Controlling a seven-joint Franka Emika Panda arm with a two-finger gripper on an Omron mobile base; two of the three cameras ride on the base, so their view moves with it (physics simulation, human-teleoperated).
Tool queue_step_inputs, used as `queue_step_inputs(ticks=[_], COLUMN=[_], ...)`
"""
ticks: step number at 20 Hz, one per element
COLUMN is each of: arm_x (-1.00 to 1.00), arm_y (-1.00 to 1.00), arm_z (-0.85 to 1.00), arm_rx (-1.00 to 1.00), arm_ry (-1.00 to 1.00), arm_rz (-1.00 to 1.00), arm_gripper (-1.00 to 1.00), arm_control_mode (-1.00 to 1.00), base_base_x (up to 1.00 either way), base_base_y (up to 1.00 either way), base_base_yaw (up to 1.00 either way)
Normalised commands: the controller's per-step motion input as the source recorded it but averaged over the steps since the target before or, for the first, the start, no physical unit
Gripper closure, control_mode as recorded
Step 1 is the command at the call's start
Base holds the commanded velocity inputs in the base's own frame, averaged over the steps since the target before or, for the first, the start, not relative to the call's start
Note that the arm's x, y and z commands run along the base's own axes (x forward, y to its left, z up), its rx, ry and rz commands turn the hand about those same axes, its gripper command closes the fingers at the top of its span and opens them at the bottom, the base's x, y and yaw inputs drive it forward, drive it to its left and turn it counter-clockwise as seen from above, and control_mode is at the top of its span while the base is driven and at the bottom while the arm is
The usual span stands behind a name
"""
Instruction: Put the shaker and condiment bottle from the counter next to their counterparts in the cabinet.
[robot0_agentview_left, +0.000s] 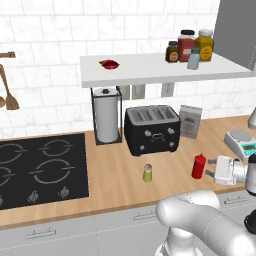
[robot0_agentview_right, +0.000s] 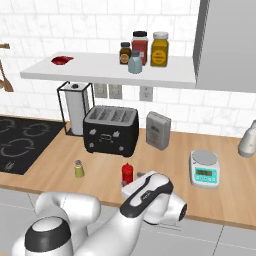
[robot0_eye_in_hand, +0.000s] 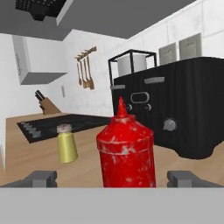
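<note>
Left base view: nothing is shelved yet — the shaker (robot0_agentview_left: 147, 172) and the bottle (robot0_agentview_left: 198, 166) both stand on the counter (robot0_agentview_left: 120, 175) in front of the toaster (robot0_agentview_left: 152, 129). The gripper (robot0_agentview_left: 210, 170) lies level just beside the bottle. Up on the cabinet (robot0_agentview_left: 150, 70) wait the blue shaker (robot0_agentview_left: 193, 58) and the red item (robot0_agentview_left: 109, 63).

Right base view: the bottle (robot0_agentview_right: 127, 173) stands at the tip of the hand; a scale (robot0_agentview_right: 204, 168) and a box (robot0_agentview_right: 158, 130) sit clear of it — jars (robot0_agentview_right: 150, 48) crowd the blue shaker (robot0_agentview_right: 134, 62).

Hand view: the fingertips (robot0_eye_in_hand: 41, 178) stand wide to either side of the bottle (robot0_eye_in_hand: 126, 149), not yet closed on it. The shaker (robot0_eye_in_hand: 66, 143) is apart to one side, the toaster (robot0_eye_in_hand: 175, 109) close behind.
</note>
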Motion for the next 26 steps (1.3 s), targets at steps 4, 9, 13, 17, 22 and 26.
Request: queue_step_inputs(ticks=[4, 9, 13, 17, 22, 26], arm_x=[0.1, 0.02, 0.0, 0.0, 0.02, 0.06], arm_y=[0.0, 0.01, 0.12, 0.15, 0.08, 0.06], arm_z=[0.0, -0.04, -0.1, -0.08, -0.02, 0.0], arm_rx=[0.0, 0.0, 0.0, 0.0, 0.0, 0.0], arm_ry=[0.0, 0.0, 0.0, 0.0, 0.0, 0.0], arm_rz=[0.0, 0.0, 0.0, 0.0, 0.0, 0.0], arm_gripper=[-1.0, -1.0, -1.0, -1.0, -1.0, -1.0], arm_control_mode=[-1.0, -1.0, -1.0, -1.0, -1.0, -1.0], base_base_x=[0.0, 0.0, 0.0, 0.0, 0.0, 0.0], base_base_y=[0.0, 0.0, 0.0, 0.0, 0.0, 0.0], base_base_yaw=[0.0, 0.0, 0.0, 0.0, 0.0, 0.0])
